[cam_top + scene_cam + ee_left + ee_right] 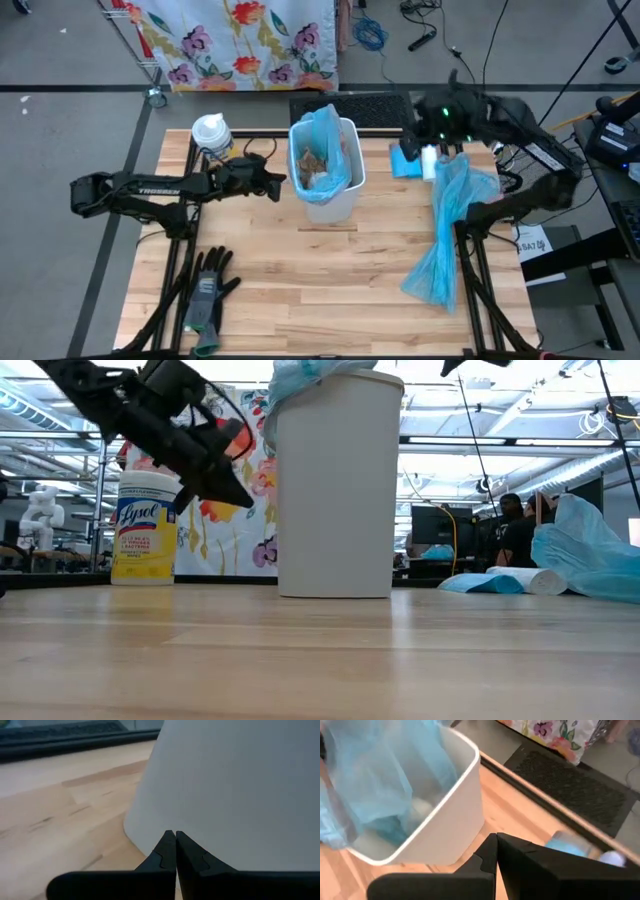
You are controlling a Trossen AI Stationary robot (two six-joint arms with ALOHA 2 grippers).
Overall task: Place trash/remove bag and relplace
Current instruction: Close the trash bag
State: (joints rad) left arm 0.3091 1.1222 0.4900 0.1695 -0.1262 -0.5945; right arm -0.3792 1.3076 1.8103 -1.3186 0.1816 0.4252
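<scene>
The left gripper point(281, 181) is hovering clenched and empty just beside the bin point(330, 195); the right gripper point(496, 837), also clenched, is hanging above the table point(300, 280) near the bin.

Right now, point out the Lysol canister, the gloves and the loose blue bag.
Lysol wipes canister point(140, 540): low view, on its yellow label.
Black-and-grey gloves point(207, 290): high view, on the palms.
Loose blue bag point(448, 225): high view, mid-length of the plastic on the table.
</scene>
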